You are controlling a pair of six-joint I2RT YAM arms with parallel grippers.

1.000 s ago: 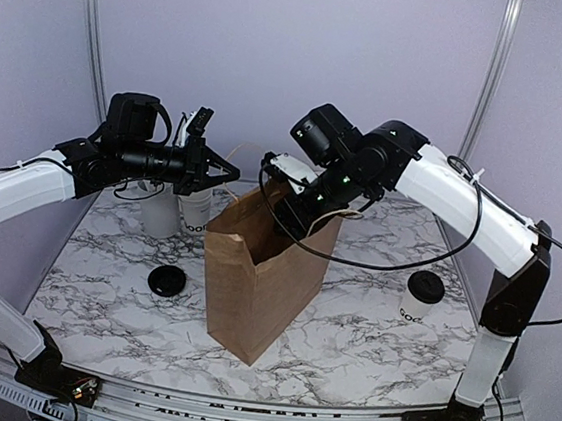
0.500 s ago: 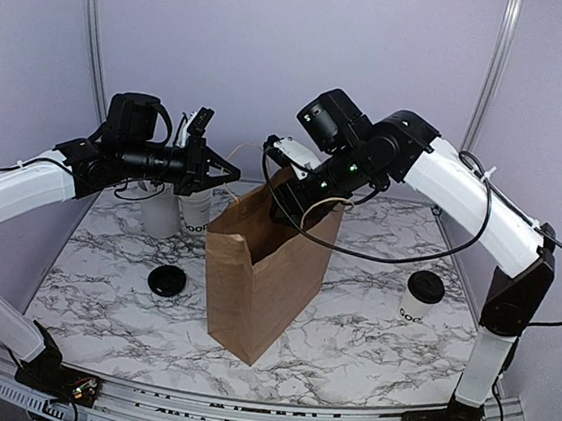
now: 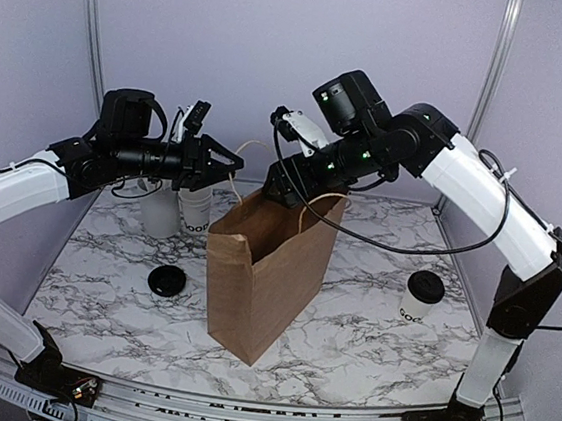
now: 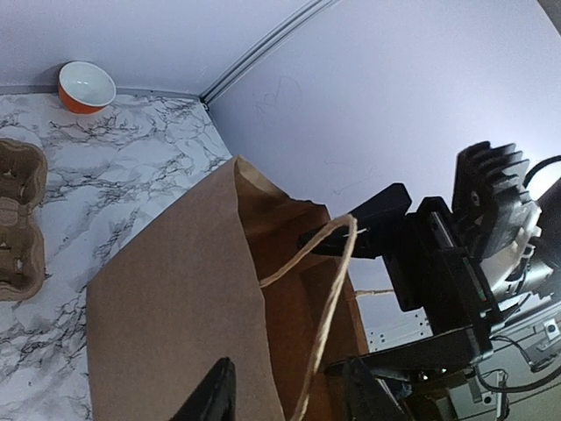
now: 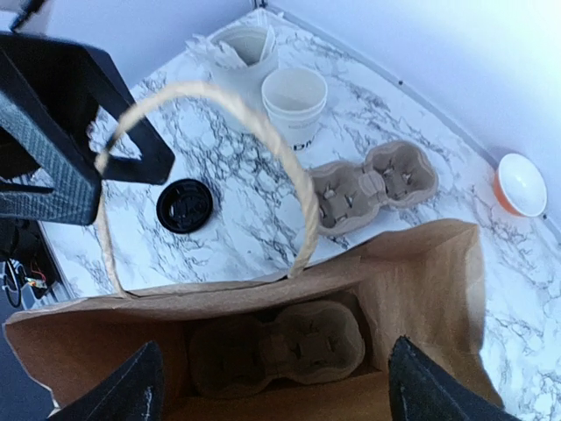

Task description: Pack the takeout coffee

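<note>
The takeout coffee (image 3: 421, 298) stands upright on the counter (image 3: 367, 350) to the right of the brown paper bag (image 3: 270, 270), well apart from it, with its black lid on. Neither gripper touches it.

The bag stands open at the middle of the counter, with a pulp cup tray (image 5: 280, 355) lying flat inside on its bottom. The right gripper (image 5: 276, 386) hangs above the bag's mouth with its jaws spread wide and holding nothing. The left gripper (image 4: 289, 395) is at the bag's upper left edge, its fingers parted, and a twine handle (image 4: 329, 289) runs loose between them.

Left of the bag a loose black lid (image 3: 166, 280) lies on the counter. Behind the bag, also on the counter, are an uncovered white cup (image 3: 195, 212) and a second pulp tray (image 5: 372, 189).
</note>
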